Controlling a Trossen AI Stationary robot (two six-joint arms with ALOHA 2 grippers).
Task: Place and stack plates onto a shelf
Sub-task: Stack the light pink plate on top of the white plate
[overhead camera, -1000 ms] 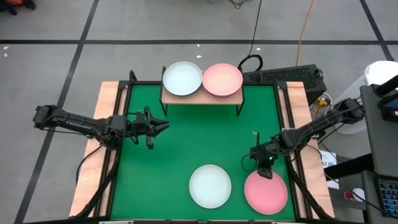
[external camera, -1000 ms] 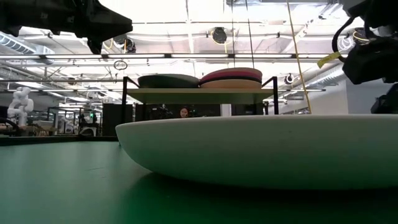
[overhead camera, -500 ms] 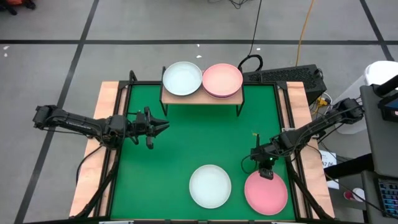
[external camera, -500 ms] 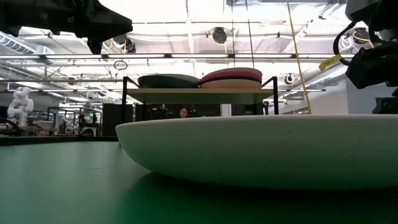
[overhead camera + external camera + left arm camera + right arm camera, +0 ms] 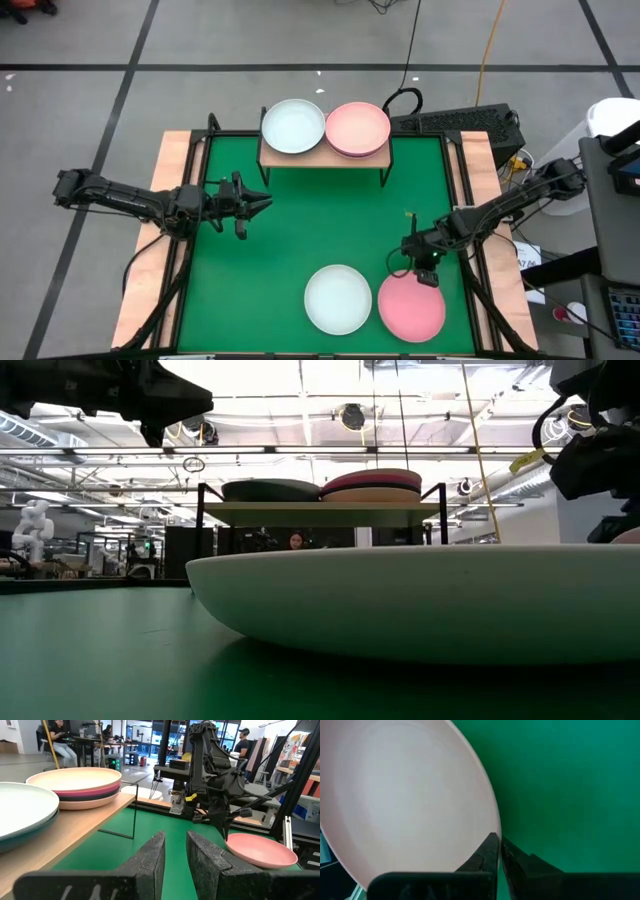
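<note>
A: Status on the shelf load?

B: Small light-wood shelf on black metal legs (image 5: 322, 160) sat at top centre of the high view. Two stacks were on it: a pale mint-white round plate (image 5: 293, 126) topped the left stack, a pale pink round plate (image 5: 357, 128) the right. Low view showed a dark plate under the left top and a magenta layer in the right stack; exact count couldn't be read.

A: What was left?

B: Two plates were on the green table top (image 5: 300, 230), lower centre: a pale mint-white plate (image 5: 338, 299) and, just beside it on the right, a pink plate (image 5: 411, 307).

A: Grippers?

B: Right gripper (image 5: 427, 277) was at the pink plate's upper rim. Right wrist view had its fingers (image 5: 490, 851) nearly together at that rim, apparently pinching it. Left gripper (image 5: 262, 200) hung at the table's left side, mid-frame, fingers (image 5: 150, 857) narrowly parted, holding nothing.

A: So?

B: Judged most of the way through: two plates to go, one apparently in hand.
</note>
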